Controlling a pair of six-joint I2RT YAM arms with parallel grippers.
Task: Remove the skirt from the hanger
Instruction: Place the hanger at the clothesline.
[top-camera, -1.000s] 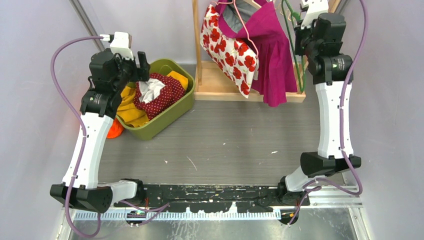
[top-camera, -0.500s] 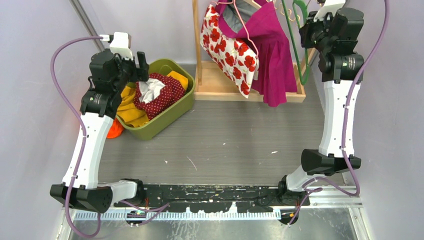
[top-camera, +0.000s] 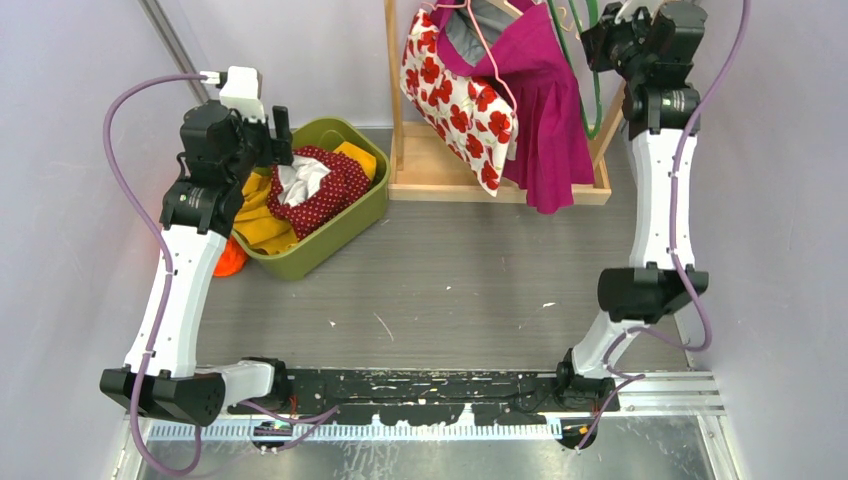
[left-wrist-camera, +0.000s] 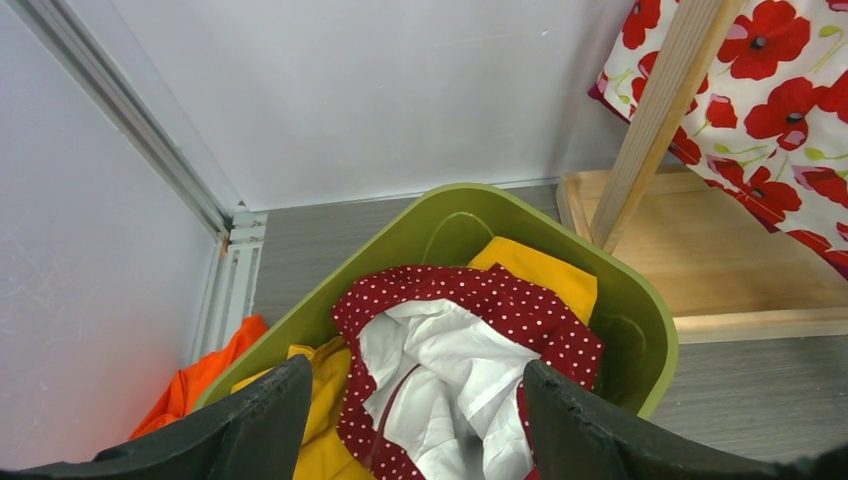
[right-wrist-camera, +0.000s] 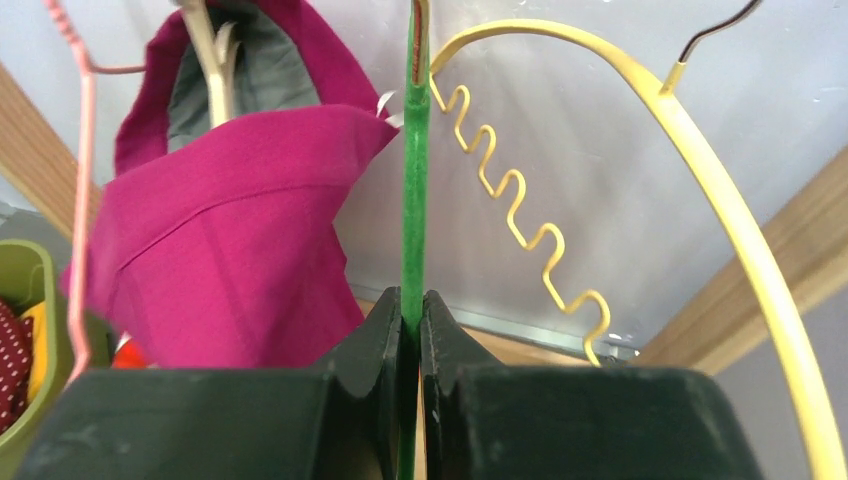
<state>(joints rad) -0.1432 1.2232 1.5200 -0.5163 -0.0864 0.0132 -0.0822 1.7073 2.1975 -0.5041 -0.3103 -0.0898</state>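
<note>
**Skirt apparently off, hanger not yet released**

The right gripper (right-wrist-camera: 412, 310) had its jaws clenched on the thin rod of the green hanger (right-wrist-camera: 414, 180), which rose straight up from between them. No cloth was on the part of this hanger that the wrist view showed. To the left of these jaws, and apart from them, a magenta garment (right-wrist-camera: 230, 250) hung at the wooden rack (left-wrist-camera: 662, 110).

The left gripper (left-wrist-camera: 415, 430) hovered with its jaws released and wide, holding nothing. Directly below them stood the green bin (left-wrist-camera: 450, 220). On top of the yellow clothes (left-wrist-camera: 540, 272) in it, right under the gap of the jaws, lay a red dotted skirt (left-wrist-camera: 500, 305) with its white lining turned out. From these views I could not be fully sure that this piece was the skirt of the task, but its place on top of the pile and the bare hanger spoke for it.

Judged so, the main part was done. Skirt and hanger were separated, and the skirt rested in the bin on the bench (top-camera: 450, 270), well apart from the right jaws. What was left seemed small: to set the green hanger on the rack, loosen the grip, and draw the arm away without catching the magenta garment beside the jaws.
</note>
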